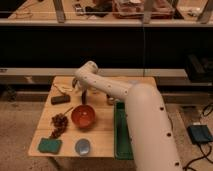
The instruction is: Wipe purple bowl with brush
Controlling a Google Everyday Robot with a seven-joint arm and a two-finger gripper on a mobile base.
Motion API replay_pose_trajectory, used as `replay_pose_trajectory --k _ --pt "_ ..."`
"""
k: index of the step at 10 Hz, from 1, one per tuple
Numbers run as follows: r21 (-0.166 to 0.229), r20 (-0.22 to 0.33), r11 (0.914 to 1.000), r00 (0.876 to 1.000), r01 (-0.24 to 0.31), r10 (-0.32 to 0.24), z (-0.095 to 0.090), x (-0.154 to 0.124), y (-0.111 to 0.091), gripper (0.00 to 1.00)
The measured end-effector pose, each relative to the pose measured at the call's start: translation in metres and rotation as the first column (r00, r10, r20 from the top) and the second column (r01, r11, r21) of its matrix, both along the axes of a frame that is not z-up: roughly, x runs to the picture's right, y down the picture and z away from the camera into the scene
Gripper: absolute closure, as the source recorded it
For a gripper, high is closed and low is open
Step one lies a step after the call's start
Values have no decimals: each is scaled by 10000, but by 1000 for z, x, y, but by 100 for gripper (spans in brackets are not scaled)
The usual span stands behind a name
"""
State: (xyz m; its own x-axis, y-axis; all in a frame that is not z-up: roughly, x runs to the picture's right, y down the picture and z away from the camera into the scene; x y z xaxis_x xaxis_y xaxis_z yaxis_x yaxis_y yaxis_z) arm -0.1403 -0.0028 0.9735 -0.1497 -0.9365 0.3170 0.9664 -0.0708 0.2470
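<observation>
My gripper (pixel 84 95) hangs from the bent white arm (pixel 107 87) over the back middle of the wooden table (pixel 102 142). It is open and nothing shows between its fingers. The slim brush (pixel 63 89) lies on the table to the gripper's left, just behind a flat black block (pixel 60 99), and the gripper is apart from it. The purple bowl is hidden behind my arm.
An orange-red bowl (pixel 83 116) sits just in front of the gripper. A dark reddish cluster (pixel 59 121), a green sponge (pixel 49 145) and a small grey-blue dish (pixel 83 146) lie front left. A green tray (pixel 121 135) lines the right side. Dark shelving stands behind.
</observation>
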Motion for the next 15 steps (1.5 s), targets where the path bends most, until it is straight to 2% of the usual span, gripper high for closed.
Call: replay_pose_trajectory --k 5,6,8,9,11,12,15 --pt "-46 -28 10000 10000 51 -52 17 -3 7 35" --pt "-89 -43 9999 10000 72 -72 19 -2 8 38" --pt "-184 -39 9998 10000 73 -74 22 -2 11 54" --pt "-233 -28 9997 10000 73 -74 23 -3 11 66" --pt "-274 -29 9996 10000 77 -77 24 -2 12 82" --pt "-310 -5 9995 10000 95 -95 24 -3 13 87" --pt "-472 7 9987 9998 204 -203 25 -6 16 87"
